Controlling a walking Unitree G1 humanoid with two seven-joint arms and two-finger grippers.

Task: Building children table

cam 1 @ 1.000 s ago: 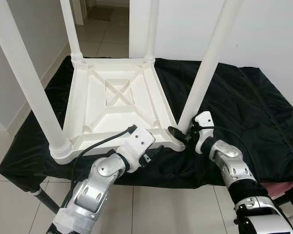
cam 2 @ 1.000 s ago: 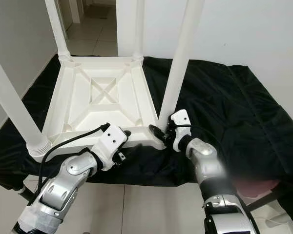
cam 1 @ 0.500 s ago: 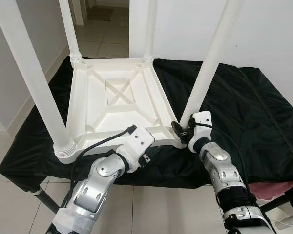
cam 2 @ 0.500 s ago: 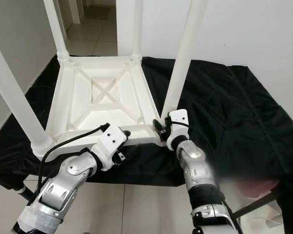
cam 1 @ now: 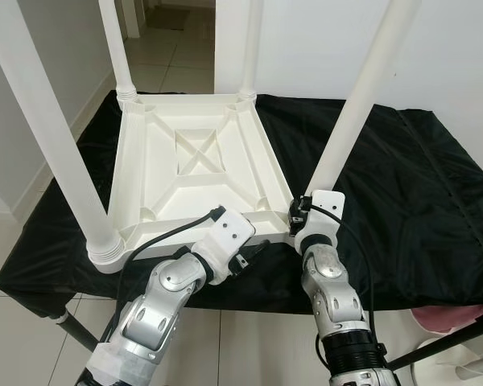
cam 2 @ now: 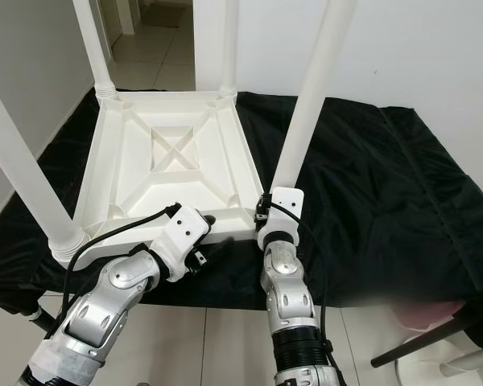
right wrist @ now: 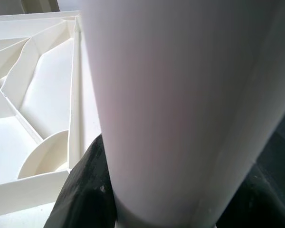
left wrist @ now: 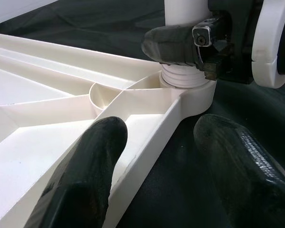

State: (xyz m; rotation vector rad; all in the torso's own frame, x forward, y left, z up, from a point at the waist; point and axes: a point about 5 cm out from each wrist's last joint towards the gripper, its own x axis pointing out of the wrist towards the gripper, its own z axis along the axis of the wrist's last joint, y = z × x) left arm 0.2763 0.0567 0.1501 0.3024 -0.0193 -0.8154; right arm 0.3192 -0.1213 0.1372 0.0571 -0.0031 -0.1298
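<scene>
R gripper [cam 1: 299,215] has turned around the near-right leg [cam 1: 356,103] since 1 s ago, fingers now clamped round its base. L gripper [left wrist: 156,156] open, straddling the near rim. White table [cam 1: 195,169] lies upside down (four legs up) on black cloth [cam 1: 402,193].

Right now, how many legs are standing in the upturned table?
4. Near-left white plastic leg; near-right leg, with the right hand closed around its base; far-left leg; far-right leg. All rise from corners of the upside-down white plastic tabletop.
</scene>
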